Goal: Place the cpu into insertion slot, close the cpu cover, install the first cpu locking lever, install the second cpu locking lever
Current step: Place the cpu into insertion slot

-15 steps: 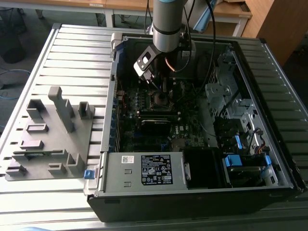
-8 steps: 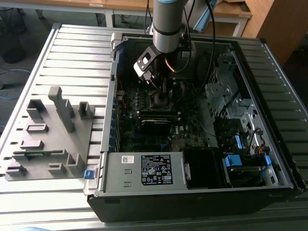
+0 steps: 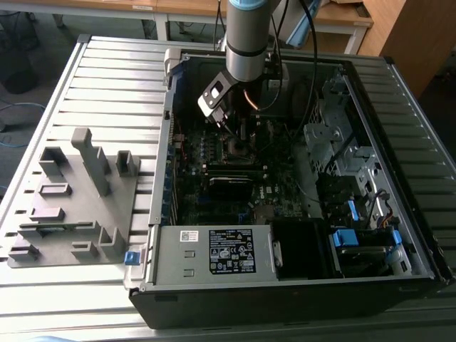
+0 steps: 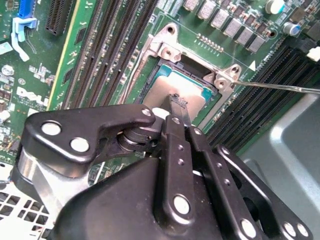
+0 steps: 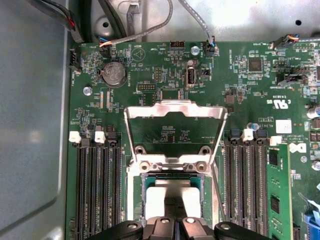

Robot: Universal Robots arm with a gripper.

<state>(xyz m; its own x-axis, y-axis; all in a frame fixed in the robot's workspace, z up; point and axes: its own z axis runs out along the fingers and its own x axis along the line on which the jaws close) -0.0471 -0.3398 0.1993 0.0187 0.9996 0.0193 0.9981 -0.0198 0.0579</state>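
Jaws are pressed together with nothing between them, their tips down on the cpu (image 4: 162, 90), a flat square chip with a dull silver-tan face and green edging. It lies seated in the insertion slot (image 5: 134, 200) on the motherboard (image 5: 150, 75). The silvery cpu cover (image 5: 172, 111) stands swung open beside the slot.

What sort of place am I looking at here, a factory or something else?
Most likely a robotics lab or workshop bench rather than a factory line: a robot arm reaches into an open computer case lying on a slatted metal table, with wooden desks behind.
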